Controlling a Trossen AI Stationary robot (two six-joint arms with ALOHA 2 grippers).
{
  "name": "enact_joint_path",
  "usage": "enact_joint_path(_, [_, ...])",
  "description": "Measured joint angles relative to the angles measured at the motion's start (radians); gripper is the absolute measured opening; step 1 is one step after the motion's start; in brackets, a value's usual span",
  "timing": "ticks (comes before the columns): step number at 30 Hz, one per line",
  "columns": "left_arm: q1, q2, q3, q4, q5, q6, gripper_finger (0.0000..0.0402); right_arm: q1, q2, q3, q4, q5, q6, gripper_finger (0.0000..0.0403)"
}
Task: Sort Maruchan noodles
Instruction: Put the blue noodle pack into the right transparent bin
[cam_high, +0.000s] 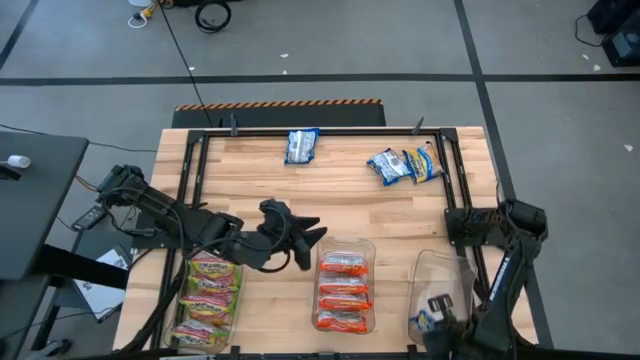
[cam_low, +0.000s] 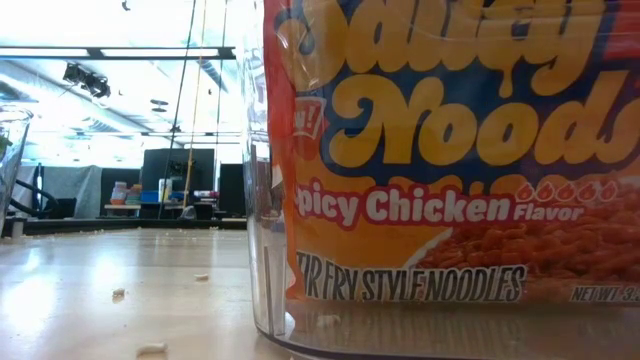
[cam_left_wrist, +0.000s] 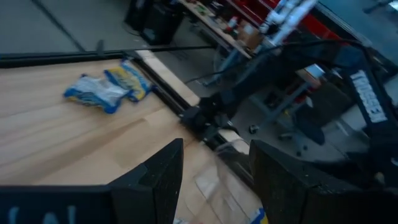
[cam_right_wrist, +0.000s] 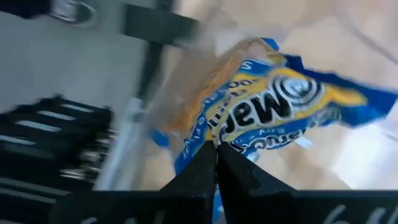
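Note:
Several green-yellow Maruchan packets (cam_high: 207, 298) lie in the clear left bin (cam_high: 238, 300). Orange-red packets (cam_high: 343, 292) fill the middle bin (cam_high: 370, 250), and one (cam_low: 450, 150) looms close in the low view. Three blue-and-yellow packets (cam_high: 302, 145), (cam_high: 387, 166), (cam_high: 426, 160) lie flat on the table's far part. My right gripper (cam_right_wrist: 216, 152) is shut on another blue-and-yellow packet (cam_right_wrist: 273, 106) over the near end of the clear right bin (cam_high: 440, 268). Between the left and middle bins, above the table, my left gripper (cam_left_wrist: 214, 180) hovers open and holds nothing. My right gripper pinches the blue-and-yellow packet at one edge (cam_right_wrist: 214, 138) between its two shut fingertips. The fingers come from above, pointing down. The packet spreads out below the fingers inside the right bin's outline (cam_high: 430, 318); whether it touches the bin's floor I cannot tell.
A black metal frame (cam_high: 320, 131) runs along the table's far, left and right sides. Bare wood (cam_high: 350, 205) lies between the far packets and the bins. Crumbs (cam_low: 150, 349) dot the tabletop in the low view.

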Motion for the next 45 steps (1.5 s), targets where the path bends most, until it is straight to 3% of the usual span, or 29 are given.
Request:
enact_joint_path(10, [0.000,0.000,0.000,0.005,0.113,0.045,0.0188,0.003,0.012,0.009,0.114,-0.076,0.020,0.0071])
enact_joint_path(17, [0.000,0.000,0.000,-0.022,0.116,0.051,0.0188,-0.001,0.002,0.007,0.171,-0.171,-0.039,0.0122])
enact_joint_path(22, [0.000,0.000,0.000,-0.030,0.116,0.069,0.0188,0.000,0.000,0.003,0.153,-0.156,-0.066,0.0140])
enact_joint_path(27, [0.000,0.000,0.000,-0.037,0.116,0.071,0.0188,-0.010,0.000,0.002,0.114,-0.140,-0.102,0.0114])
enact_joint_path(33, [0.000,0.000,0.000,-0.050,0.116,0.071,0.0188,-0.034,0.005,0.001,0.046,-0.091,-0.139,0.0016])
enact_joint_path(42, [0.000,0.000,0.000,-0.055,0.116,0.086,0.0188,-0.076,-0.025,0.034,-0.380,0.079,-0.127,0.0005])
enact_joint_path(45, [0.002,0.000,0.000,-0.055,0.116,0.086,0.0188,-0.086,-0.062,-0.010,-0.377,0.129,-0.107,0.0004])
